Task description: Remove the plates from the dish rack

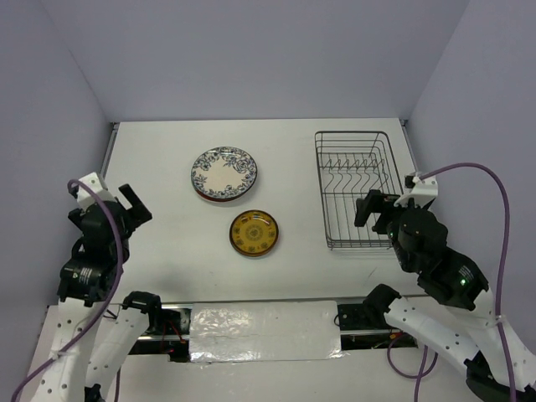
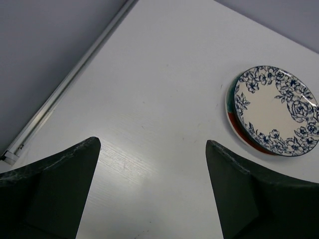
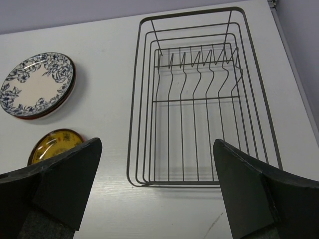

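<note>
The dish rack (image 1: 358, 177) is a dark wire basket at the right of the table, and nothing stands in its tines. A white plate with a dark-blue floral rim (image 1: 224, 172) tops a stack left of centre; teal and red rims (image 2: 233, 118) show beneath it. A small yellow-orange plate (image 1: 254, 232) lies flat in front of the stack. My right gripper (image 1: 373, 211) hangs open over the rack's near edge (image 3: 199, 183), holding nothing. My left gripper (image 1: 134, 206) is open at the far left above bare table, with the floral plate (image 2: 276, 109) off to its right.
Grey walls enclose the table on the left, back and right. A metal strip (image 2: 65, 89) runs along the left edge. A white pad (image 1: 264, 331) lies between the arm bases at the near edge.
</note>
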You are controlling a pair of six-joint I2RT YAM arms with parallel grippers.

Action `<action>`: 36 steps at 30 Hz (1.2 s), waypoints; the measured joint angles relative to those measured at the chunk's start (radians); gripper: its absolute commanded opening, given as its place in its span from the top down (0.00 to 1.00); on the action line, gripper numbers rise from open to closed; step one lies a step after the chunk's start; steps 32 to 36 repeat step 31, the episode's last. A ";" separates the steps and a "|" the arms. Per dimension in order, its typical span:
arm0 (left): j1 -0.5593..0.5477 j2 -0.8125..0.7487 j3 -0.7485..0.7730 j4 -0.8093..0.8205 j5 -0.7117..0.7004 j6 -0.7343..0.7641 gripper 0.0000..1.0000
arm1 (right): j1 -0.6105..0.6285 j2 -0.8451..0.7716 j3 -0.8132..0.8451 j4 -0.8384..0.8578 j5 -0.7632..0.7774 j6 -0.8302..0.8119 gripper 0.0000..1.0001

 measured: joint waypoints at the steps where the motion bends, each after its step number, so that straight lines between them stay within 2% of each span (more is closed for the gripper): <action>1: 0.000 -0.020 0.001 -0.002 -0.011 0.000 0.00 | 0.000 -0.011 0.005 -0.015 0.000 0.000 0.00; 11: -0.008 -0.153 0.002 -0.027 -0.065 -0.022 0.01 | 0.000 -0.141 0.013 -0.083 0.012 -0.003 0.00; 22: -0.008 -0.060 0.001 -0.013 -0.038 -0.018 0.01 | 0.000 -0.154 0.009 -0.084 0.020 0.001 0.00; 36: -0.008 -0.063 -0.004 -0.004 -0.023 -0.018 0.00 | 0.000 -0.154 -0.003 -0.083 0.024 0.009 0.00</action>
